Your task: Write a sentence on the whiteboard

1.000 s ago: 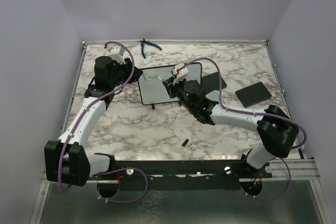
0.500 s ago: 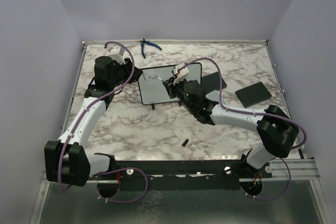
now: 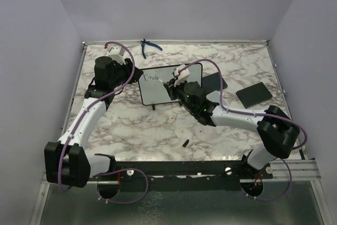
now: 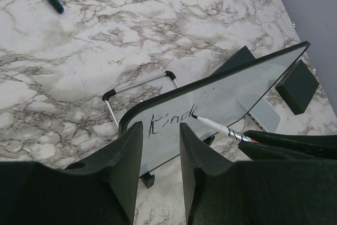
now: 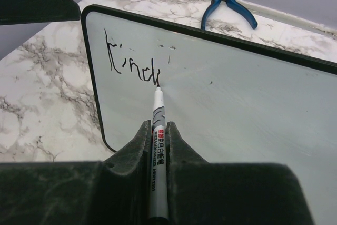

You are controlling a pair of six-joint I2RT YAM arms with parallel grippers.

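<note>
Your whiteboard [image 3: 156, 92]: small white rectangle, thin black frame, rounded corners. Sits mid-worktop [image 3: 158, 125], toward far side, long edge running left to right. Not lying flat: face tilted up, propped on thin wire stand [image 4: 139, 82] with black end caps behind it. Small black foot [image 4: 148, 179] shows under near edge. Most of surface plain white.

Your sentence [image 5: 131, 64]: thin black marker strokes in board's upper left corner. Reads roughly "Kind", tall K, then i, n, d, shaky hand. Single line.
</note>
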